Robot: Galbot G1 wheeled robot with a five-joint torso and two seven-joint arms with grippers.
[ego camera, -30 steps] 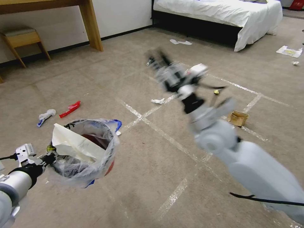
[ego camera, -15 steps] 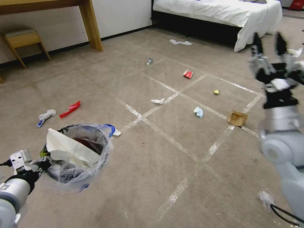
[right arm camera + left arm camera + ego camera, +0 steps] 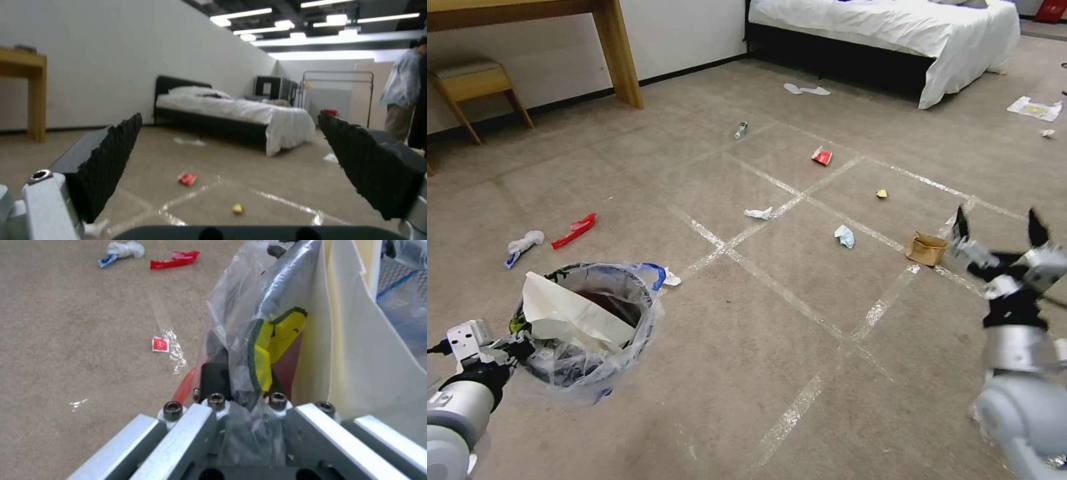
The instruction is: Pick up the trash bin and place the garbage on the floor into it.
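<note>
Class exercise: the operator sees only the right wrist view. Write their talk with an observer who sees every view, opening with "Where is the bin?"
Observer: At the robot's left. The left gripper is shut on the rim of the bin.
Operator: Anything in it?
Observer: A white sheet leans inside, and a yellow scrap sits behind the liner.
Operator: What litter is nearest my gripper?
Observer: A brown paper bag on the floor, just left of and ahead of the open right gripper.
</note>
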